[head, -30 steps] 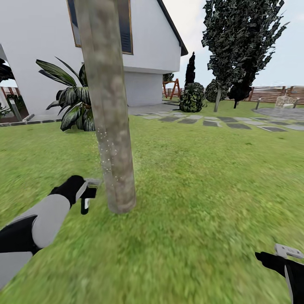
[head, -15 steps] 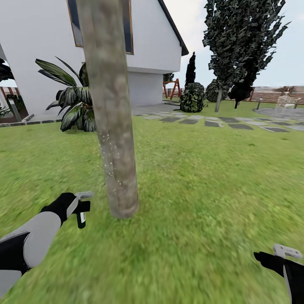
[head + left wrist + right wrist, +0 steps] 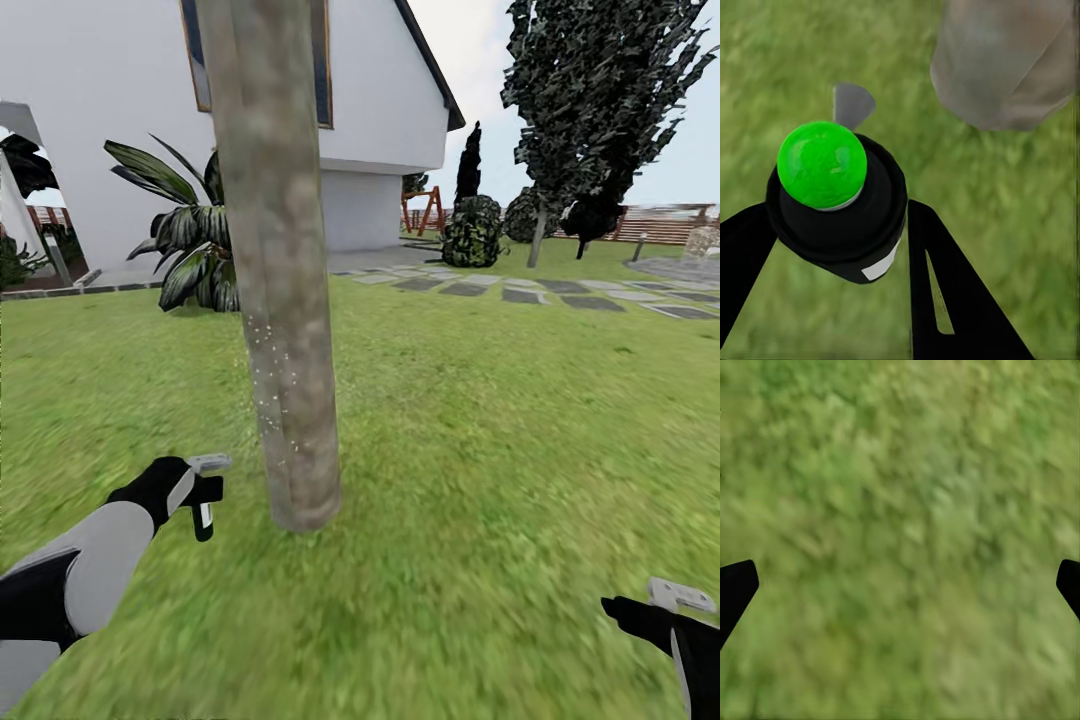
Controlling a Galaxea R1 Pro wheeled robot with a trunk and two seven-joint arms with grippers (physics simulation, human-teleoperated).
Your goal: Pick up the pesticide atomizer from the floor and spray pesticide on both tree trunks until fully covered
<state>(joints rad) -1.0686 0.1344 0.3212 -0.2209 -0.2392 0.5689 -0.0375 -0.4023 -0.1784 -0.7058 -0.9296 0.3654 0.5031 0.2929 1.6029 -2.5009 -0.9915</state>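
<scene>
One tree trunk (image 3: 285, 330), thick and mottled grey-brown, rises from the grass (image 3: 480, 420) left of centre in the head view. Fine white specks of pesticide (image 3: 268, 375) dot the trunk's lower left side. My left gripper (image 3: 207, 478) hangs low just left of the trunk's base, shut on the pesticide atomizer (image 3: 204, 512). In the left wrist view the atomizer (image 3: 840, 225) is black with a pale strip and a green ball on top, held between the dark fingers (image 3: 945, 292), with the trunk's base (image 3: 1009, 64) beyond it. My right gripper (image 3: 685, 598) is open over bare grass (image 3: 900, 540).
Behind the trunk stand a white house (image 3: 380, 110) and a broad-leafed palm (image 3: 195, 250). Grey stone paving (image 3: 520, 292) runs across the lawn to the right. Dark conifers (image 3: 590, 110), round bushes (image 3: 472, 232) and a brown slat fence (image 3: 665, 225) stand far right.
My left arm has dropped lower and drawn back slightly from the trunk, still holding the atomizer. The camera has shifted, so the whole scene sits a little further right.
</scene>
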